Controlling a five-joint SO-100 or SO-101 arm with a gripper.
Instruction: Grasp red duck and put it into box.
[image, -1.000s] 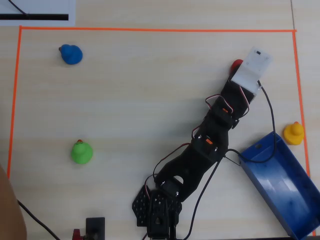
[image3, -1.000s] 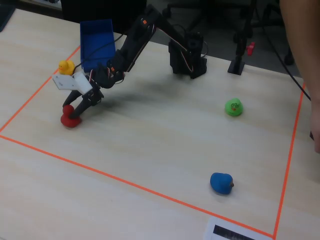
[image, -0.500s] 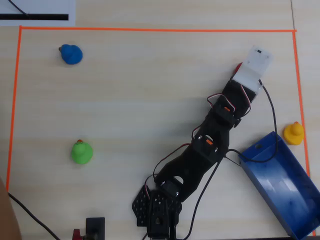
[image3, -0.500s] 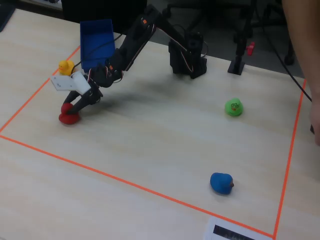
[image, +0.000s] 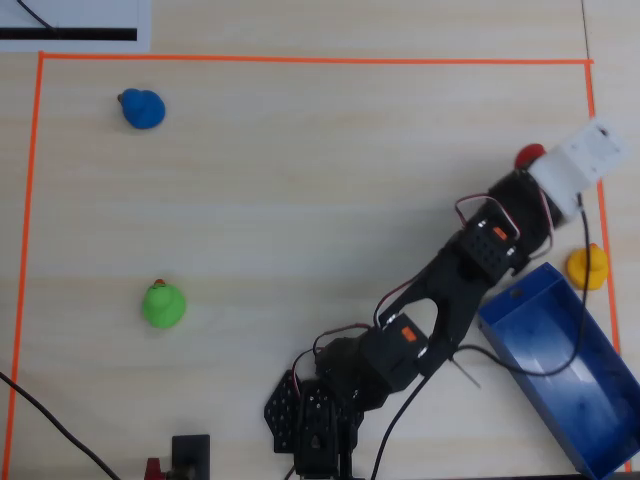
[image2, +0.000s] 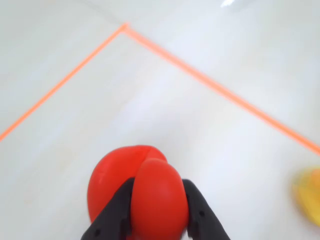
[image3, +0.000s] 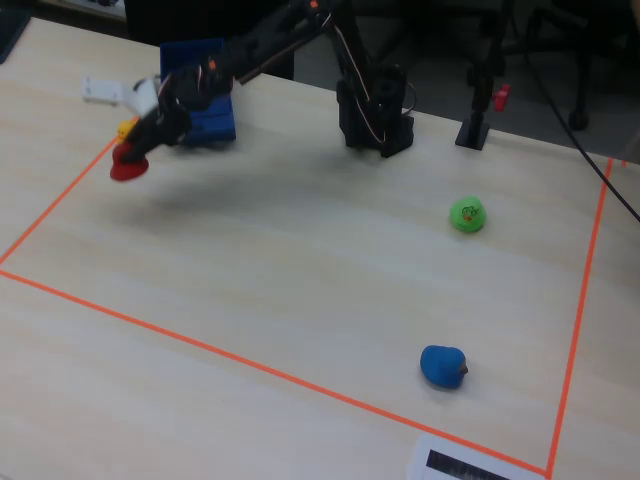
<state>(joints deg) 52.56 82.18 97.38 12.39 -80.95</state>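
The red duck (image2: 145, 192) sits between my two black fingers (image2: 112, 215) in the wrist view, pressed from both sides. In the overhead view only part of the red duck (image: 528, 156) shows beside the white camera housing at the right. In the fixed view my gripper (image3: 135, 155) holds the red duck (image3: 127, 167) at the table's far left, low over the surface; I cannot tell if it touches. The blue box (image: 565, 365) lies at the lower right of the overhead view, and behind the arm in the fixed view (image3: 205, 110).
A yellow duck (image: 587, 267) lies just inside the orange tape line (image: 300, 60), next to the box; it shows blurred in the wrist view (image2: 307, 192). A green duck (image: 163, 304) and a blue duck (image: 143, 108) lie far left. The arm base (image: 320, 420) stands at the bottom.
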